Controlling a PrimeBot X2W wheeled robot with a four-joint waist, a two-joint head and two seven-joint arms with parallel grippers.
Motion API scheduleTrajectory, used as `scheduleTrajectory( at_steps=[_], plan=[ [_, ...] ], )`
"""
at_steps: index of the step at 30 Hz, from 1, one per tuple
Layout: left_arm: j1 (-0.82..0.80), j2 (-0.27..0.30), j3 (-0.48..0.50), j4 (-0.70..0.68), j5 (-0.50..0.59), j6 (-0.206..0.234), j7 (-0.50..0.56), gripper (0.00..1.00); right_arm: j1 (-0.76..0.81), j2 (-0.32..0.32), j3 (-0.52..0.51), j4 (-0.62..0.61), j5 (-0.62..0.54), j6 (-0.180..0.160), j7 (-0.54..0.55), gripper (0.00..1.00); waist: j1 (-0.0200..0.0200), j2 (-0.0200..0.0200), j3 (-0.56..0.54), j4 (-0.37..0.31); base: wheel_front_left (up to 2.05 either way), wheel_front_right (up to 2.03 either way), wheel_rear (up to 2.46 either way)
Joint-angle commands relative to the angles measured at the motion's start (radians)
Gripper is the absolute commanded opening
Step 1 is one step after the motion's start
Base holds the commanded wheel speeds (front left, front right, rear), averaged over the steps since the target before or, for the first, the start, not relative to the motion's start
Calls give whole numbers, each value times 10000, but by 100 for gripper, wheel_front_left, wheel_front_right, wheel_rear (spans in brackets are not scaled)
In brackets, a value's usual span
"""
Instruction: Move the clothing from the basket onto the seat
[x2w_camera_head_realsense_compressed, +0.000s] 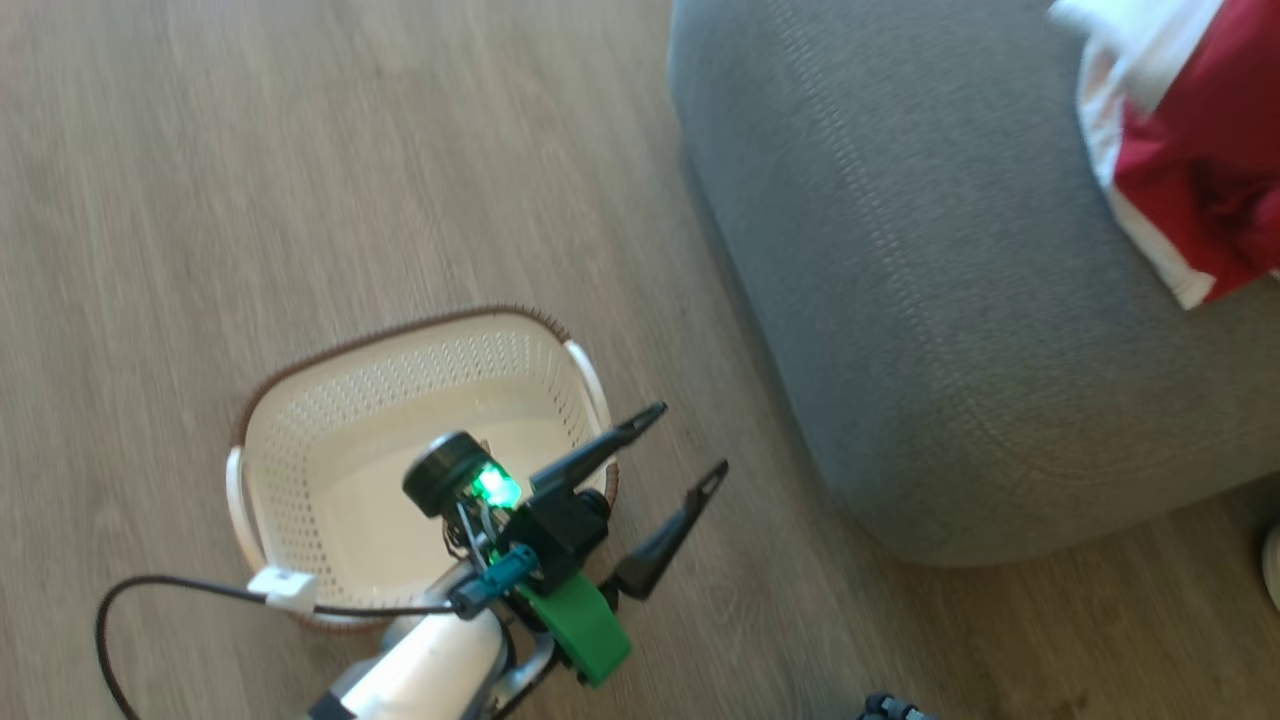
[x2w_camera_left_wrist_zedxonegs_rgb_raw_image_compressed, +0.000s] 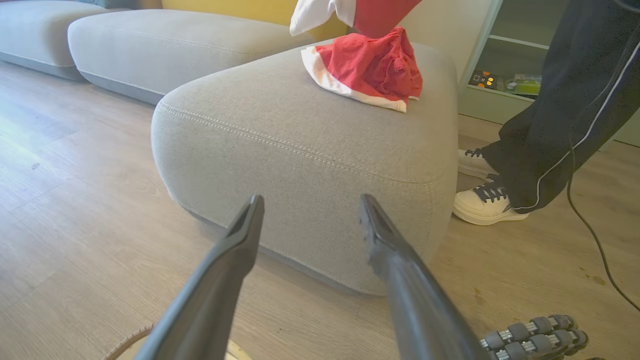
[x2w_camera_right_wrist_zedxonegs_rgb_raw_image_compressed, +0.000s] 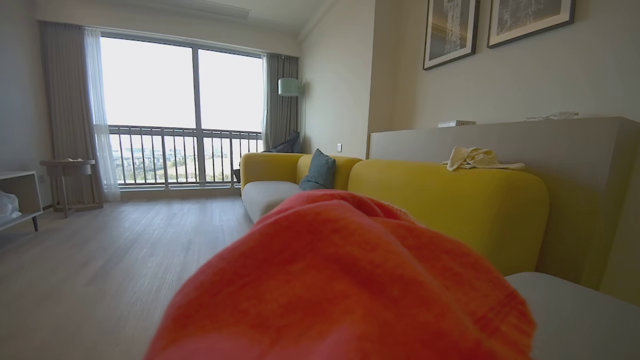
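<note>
Head, left wrist: shared seat (x2w_camera_head_realsense_compressed: 950, 300)

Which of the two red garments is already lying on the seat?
The lower crumpled garment with the white hem lies on the seat; the upper garment hangs above it.

My left gripper (x2w_camera_head_realsense_compressed: 688, 438) hovered with its fingers spread above the wooden floor (x2w_camera_head_realsense_compressed: 200, 150), just beside the cream basket's (x2w_camera_head_realsense_compressed: 300, 420) right rim. Red-and-white clothing (x2w_camera_head_realsense_compressed: 1200, 170) lay on the grey seat (x2w_camera_head_realsense_compressed: 950, 300), well apart from the basket.

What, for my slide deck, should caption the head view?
Open left gripper beside the empty basket; red clothing lies on the grey seat.
</note>
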Motion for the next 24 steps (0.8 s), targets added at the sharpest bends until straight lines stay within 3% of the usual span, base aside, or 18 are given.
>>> scheduleTrajectory(
  at_steps=[1,12,24],
  plan=[
    [-366,123,322,-352,15,-10,-51,100,-579,-361,253,-115,-105,0,88,0,-2,0,362,232,0,0,0],
    [-756,327,418,-541,32,-10,-51,100,-3744,-1433,770,2608,-1155,0,526,0,-2,0,1145,904,0,0,0],
    [-869,508,581,-670,63,-10,-51,100,-4937,-1973,-975,6173,-2923,0,381,0,-2,0,1548,1308,0,0,0]
  ],
)
